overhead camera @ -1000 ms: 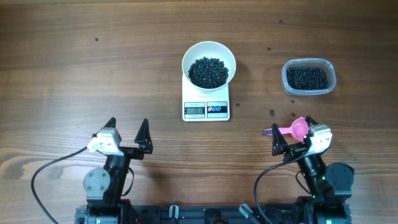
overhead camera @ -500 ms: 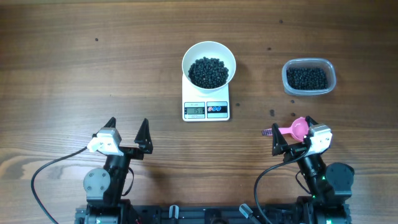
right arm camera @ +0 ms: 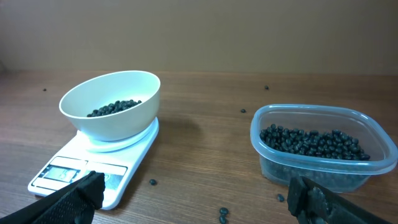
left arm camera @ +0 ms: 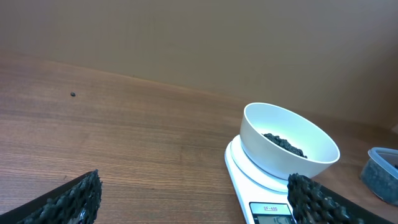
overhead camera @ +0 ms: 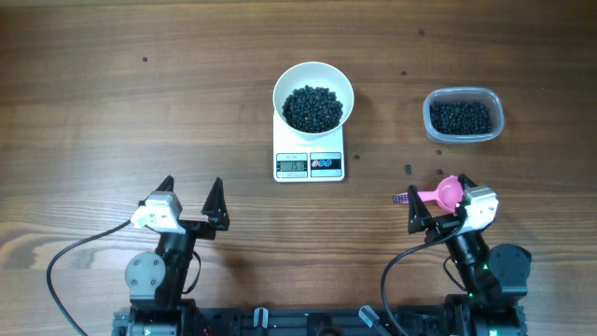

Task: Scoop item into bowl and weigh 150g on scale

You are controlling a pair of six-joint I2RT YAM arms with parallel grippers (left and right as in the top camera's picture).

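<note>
Weighing looks near done: white bowl (overhead camera: 313, 70) sits on scale (overhead camera: 310, 165), black beads (overhead camera: 312, 107) heaped inside. Display digits too small to read, so target weight unconfirmed. Clear tub (overhead camera: 427, 119) with more beads stands well right of scale. Pink scoop (overhead camera: 438, 194) lies on table right of scale, robot-side, at right gripper (overhead camera: 437, 203) tips; contact unclear. Left gripper (overhead camera: 192, 187) sits left of scale, robot-side. Both jaws wide, holding nothing. Risks: extra scoop overshoots; arm brushing bowl shifts reading; stray beads (overhead camera: 408, 169) right of scale roll if scoop drags through them.
</note>
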